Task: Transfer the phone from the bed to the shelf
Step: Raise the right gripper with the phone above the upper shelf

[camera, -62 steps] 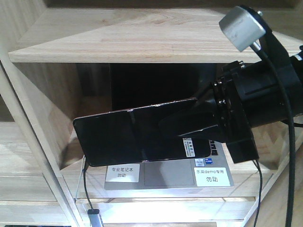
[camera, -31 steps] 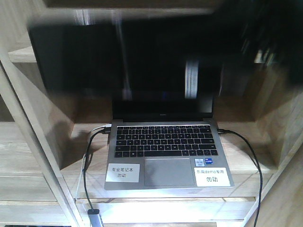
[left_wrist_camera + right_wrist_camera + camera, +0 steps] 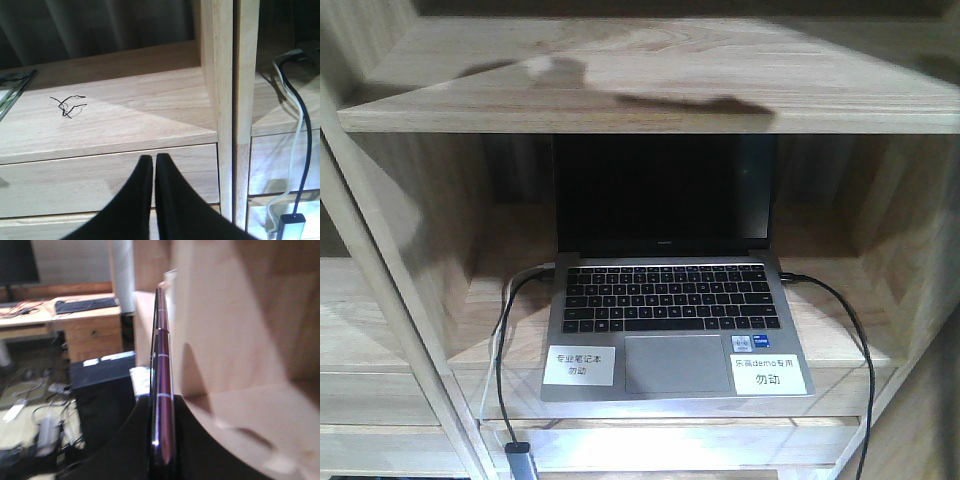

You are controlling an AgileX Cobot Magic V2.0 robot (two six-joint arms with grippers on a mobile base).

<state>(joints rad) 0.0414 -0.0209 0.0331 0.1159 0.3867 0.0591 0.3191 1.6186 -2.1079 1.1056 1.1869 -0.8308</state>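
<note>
The right hand [image 3: 161,440] was clamped on the phone [image 3: 161,385], held edge-on beside a pale board of the shelf [image 3: 225,340] (blurred in the wrist view). The left hand [image 3: 153,162] was pressed together, holding nothing, before a lower shelf board. A grey laptop [image 3: 665,300] sat open inside one compartment.

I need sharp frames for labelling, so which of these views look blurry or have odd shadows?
Right wrist view: soft and smeared, the phone seen edge-on between the fingers. Front view: sharp, a dark shadow on the upper shelf board. Left wrist view: crisp, diagonal shadow across the wood.
</note>
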